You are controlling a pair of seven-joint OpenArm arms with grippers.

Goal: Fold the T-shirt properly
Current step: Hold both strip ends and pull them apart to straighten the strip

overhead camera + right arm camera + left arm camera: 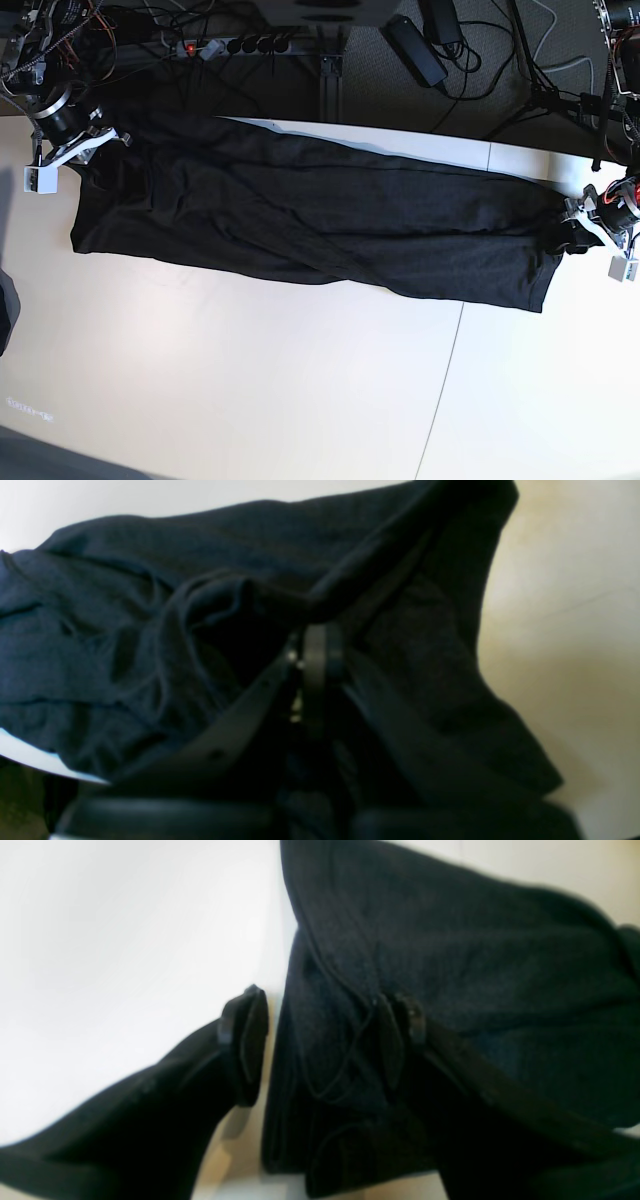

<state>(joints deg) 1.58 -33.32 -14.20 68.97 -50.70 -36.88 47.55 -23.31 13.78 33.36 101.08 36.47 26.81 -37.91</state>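
The T-shirt (310, 225) is seen in the base view laid out long across the white table (250, 400), running from about 10 o'clock to about 3 o'clock, its far edge close to the back edge of the table. No print is visible; only dark cloth is shown.

The right gripper (315, 655) is found at the 10 o'clock end. In the right wrist view its jaws are pressed together on a fold of the T-shirt, with cloth draped over and around them. The left gripper (320, 1040) is found at the 3 o'clock end. In the left wrist view its jaws are spread wide: 1 finger (245, 1045) stands over bare table, the other (400, 1035) lies against the cloth, and the hem is set between the 2 but is not pinched.

Several risks can be judged from this. If the right arm is pulled while the left end is not gripped, the shirt is likely to be dragged along the table or bunched rather than stretched flat. If the left jaws are closed from here, only 1 layer or a thin edge may be caught, and it could slip out under tension. Folds of cloth near the left finger could be snagged. Because the far edge is so near the table's back edge, cloth could also be tipped off it.
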